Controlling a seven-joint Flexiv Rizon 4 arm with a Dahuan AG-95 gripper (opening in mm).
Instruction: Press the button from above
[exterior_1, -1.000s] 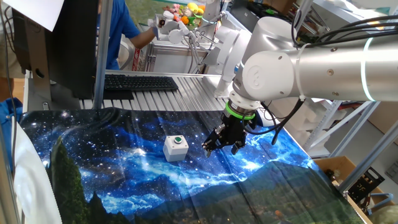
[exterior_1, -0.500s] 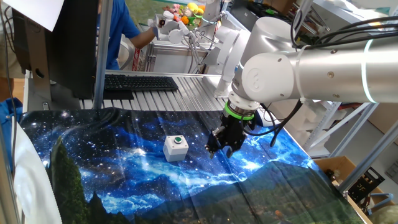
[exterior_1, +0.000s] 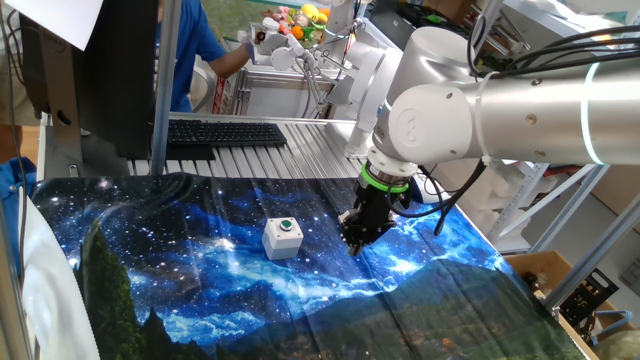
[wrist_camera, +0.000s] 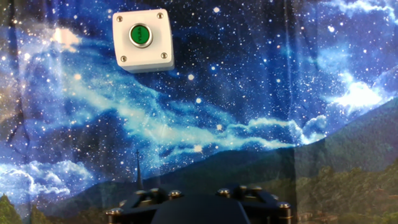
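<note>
The button (exterior_1: 286, 226) is small, round and green with a silver rim. It sits on top of a light-grey box (exterior_1: 281, 241) on the starry blue cloth. In the hand view the button (wrist_camera: 141, 35) and its box (wrist_camera: 157, 57) lie at the upper left. My gripper (exterior_1: 356, 243) hangs just above the cloth, to the right of the box and apart from it. Its black fingers are drawn together into one narrow tip, shut on nothing. Only the dark base of the hand (wrist_camera: 199, 208) shows at the bottom of the hand view.
The blue galaxy cloth (exterior_1: 200, 285) covers the table. A black keyboard (exterior_1: 225, 132) lies behind it on a ribbed metal surface. A dark monitor (exterior_1: 115, 80) stands at the back left. A person in blue (exterior_1: 195, 45) is behind. A cardboard box (exterior_1: 545, 272) stands at the right.
The fingers were spread apart a second ago and have closed together. The hand has stayed in about the same place, right of the box.
</note>
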